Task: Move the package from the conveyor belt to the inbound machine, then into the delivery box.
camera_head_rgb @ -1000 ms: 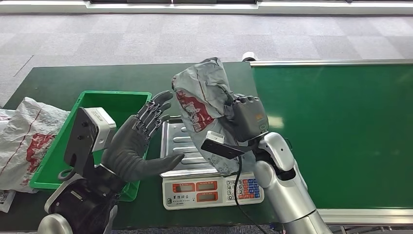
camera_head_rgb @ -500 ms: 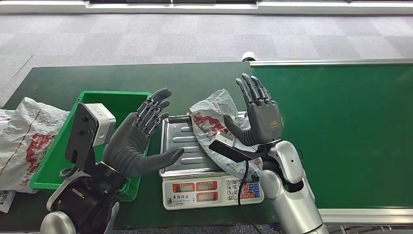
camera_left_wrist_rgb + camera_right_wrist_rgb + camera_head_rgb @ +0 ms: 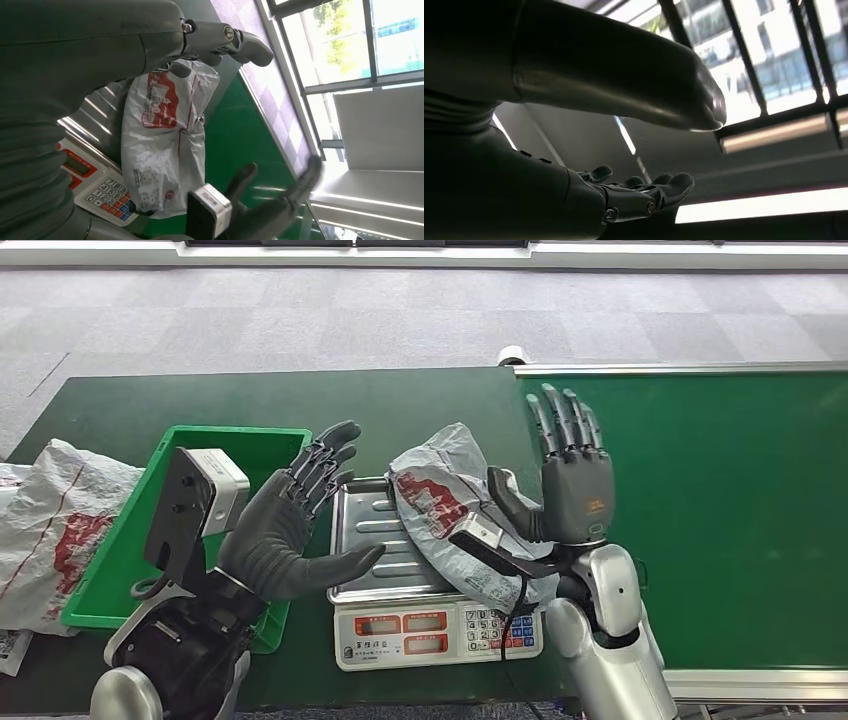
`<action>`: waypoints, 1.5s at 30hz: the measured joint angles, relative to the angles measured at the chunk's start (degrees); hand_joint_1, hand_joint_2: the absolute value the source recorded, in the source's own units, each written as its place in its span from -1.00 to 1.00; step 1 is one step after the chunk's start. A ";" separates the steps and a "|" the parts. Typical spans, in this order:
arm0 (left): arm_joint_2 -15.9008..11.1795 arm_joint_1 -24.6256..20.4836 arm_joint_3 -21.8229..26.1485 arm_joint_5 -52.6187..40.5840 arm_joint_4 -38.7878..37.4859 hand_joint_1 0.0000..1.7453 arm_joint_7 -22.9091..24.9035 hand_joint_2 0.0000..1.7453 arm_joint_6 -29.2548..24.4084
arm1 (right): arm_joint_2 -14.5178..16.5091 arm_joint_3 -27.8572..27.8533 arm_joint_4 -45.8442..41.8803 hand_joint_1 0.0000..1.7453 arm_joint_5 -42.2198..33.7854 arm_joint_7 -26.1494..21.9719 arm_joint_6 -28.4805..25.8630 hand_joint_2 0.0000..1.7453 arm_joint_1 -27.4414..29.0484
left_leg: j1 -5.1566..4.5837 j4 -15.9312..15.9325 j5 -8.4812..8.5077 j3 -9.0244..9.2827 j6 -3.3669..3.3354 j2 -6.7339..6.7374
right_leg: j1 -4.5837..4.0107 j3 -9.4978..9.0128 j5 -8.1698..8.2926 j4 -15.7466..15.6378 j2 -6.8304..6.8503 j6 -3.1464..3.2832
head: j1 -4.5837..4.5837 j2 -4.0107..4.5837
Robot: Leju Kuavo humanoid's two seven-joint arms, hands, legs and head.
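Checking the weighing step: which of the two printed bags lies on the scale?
The package between the two open hands, lying across the scale's steel tray. The other bag lies on the table outside the green bin.

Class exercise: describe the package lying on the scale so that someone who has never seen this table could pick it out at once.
Start at the long dark green table, then find the white electronic scale with a steel tray at its front edge. Across that tray lies the crumpled grey plastic mail bag with red print. A similar bag lies far left, beyond the green plastic bin, not on the scale.
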State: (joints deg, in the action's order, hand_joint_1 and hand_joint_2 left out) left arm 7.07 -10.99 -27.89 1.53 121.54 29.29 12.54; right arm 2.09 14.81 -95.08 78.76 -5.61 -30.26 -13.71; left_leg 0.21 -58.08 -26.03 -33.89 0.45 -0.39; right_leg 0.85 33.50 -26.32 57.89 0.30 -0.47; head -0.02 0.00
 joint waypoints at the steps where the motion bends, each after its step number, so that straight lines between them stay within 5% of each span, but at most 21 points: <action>1: 0.07 -0.07 0.00 0.22 -0.32 -1.00 0.00 1.00 0.80 | 0.05 -0.98 -1.92 -1.00 3.78 0.49 -4.30 0.50 0.83 | -0.01 -0.01 -0.01 -0.01 -0.01 -0.01 | 0.01 0.01 0.00 0.00 0.01 0.00 | 0.00 0.00; 2: 0.21 -0.22 0.00 0.35 -0.84 -1.00 0.00 1.00 1.58 | 0.22 -2.29 -4.71 -1.00 6.85 -0.16 -7.36 1.00 1.70 | -0.03 -0.02 -0.02 -0.02 -0.03 -0.01 | 0.03 0.03 0.00 0.00 0.01 0.00 | 0.01 0.00; 6: 0.76 -2.80 -0.85 -2.94 -6.74 -1.00 0.00 1.00 0.40 | 2.83 -8.59 -22.37 -1.00 10.74 -8.38 -9.88 1.00 3.16 | -0.08 -0.02 -0.05 -0.07 -0.06 -0.02 | 0.09 0.08 -0.02 -0.01 0.03 -0.03 | -0.01 0.00; 13: 3.45 -13.10 -10.11 -23.10 -33.34 -1.00 0.00 1.00 -18.58 | 4.89 -8.22 -42.92 -1.00 11.22 -10.94 -9.88 1.00 0.28 | -0.08 -0.06 -0.04 0.00 -0.11 0.17 | 0.10 0.02 0.10 -0.02 -0.13 -0.17 | 0.01 0.00; 22: 10.27 -19.15 -16.33 -34.14 -55.54 -1.00 0.00 1.00 -23.79 | 5.10 -7.03 -43.87 -1.00 8.65 -12.06 -9.75 1.00 -2.87 | -0.15 -0.12 0.01 -0.04 -0.22 0.39 | 0.15 0.08 0.24 -0.02 -0.41 -0.30 | 0.00 0.00; 28: 12.21 -20.99 -18.85 -39.87 -66.50 -1.00 -0.03 1.00 -26.82 | 11.59 -9.68 -41.12 -1.00 -6.01 -33.04 -9.59 1.00 -1.94 | -0.11 -0.09 -0.02 0.00 -0.18 0.61 | 0.11 0.18 0.22 -0.02 -0.61 -0.27 | -0.02 0.00; 38: 12.29 -21.91 -28.43 -45.29 -79.68 -1.00 -0.19 1.00 -27.99 | 15.08 -10.77 -35.78 -1.00 -8.38 -34.34 -9.33 1.00 -1.93 | -0.11 -0.09 -0.05 0.00 -0.23 0.67 | 0.12 0.13 0.21 -0.03 -0.66 -0.29 | -0.01 0.00; 39: 12.29 -22.11 -29.23 -45.35 -80.35 -0.87 -0.25 1.00 -28.02 | 15.10 -10.87 -35.48 -1.00 -8.44 -34.34 -9.33 1.00 -1.95 | -0.11 -0.09 -0.07 0.02 -0.25 0.66 | 0.12 0.10 0.21 -0.03 -0.64 -0.30 | -0.01 0.00; 42: 12.29 -22.44 -31.23 -45.37 -82.14 0.63 -0.47 1.00 -28.19 | 15.17 -11.23 -34.77 -1.00 -8.76 -34.33 -9.32 1.00 -1.97 | -0.11 -0.09 -0.11 0.10 -0.30 0.65 | 0.12 0.00 0.19 -0.04 -0.63 -0.32 | -0.01 0.00; 43: 12.29 -22.47 -31.87 -45.32 -82.69 1.00 -0.84 1.00 -28.20 | 15.19 -11.40 -34.58 -1.00 -8.92 -34.32 -9.33 1.00 -1.96 | -0.11 -0.09 -0.13 0.13 -0.32 0.65 | 0.12 -0.05 0.17 -0.04 -0.62 -0.33 | -0.01 0.00; 45: 12.29 -22.49 -32.98 -45.14 -83.62 1.00 -2.45 1.00 -28.13 | 15.20 -11.66 -34.28 -1.00 -9.22 -34.32 -9.33 1.00 -1.96 | -0.11 -0.09 -0.16 0.23 -0.36 0.65 | 0.12 -0.16 0.12 -0.04 -0.60 -0.36 | -0.02 0.00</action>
State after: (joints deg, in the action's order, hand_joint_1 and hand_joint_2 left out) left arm 19.37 -33.48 -60.87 -43.61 37.92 26.84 -15.59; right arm 17.29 3.15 -129.36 69.54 -39.93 -39.59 -15.66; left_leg 0.09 -58.17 -26.19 -33.67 0.09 0.26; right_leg 0.97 33.34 -26.21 57.85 -0.30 -0.83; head -0.03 0.00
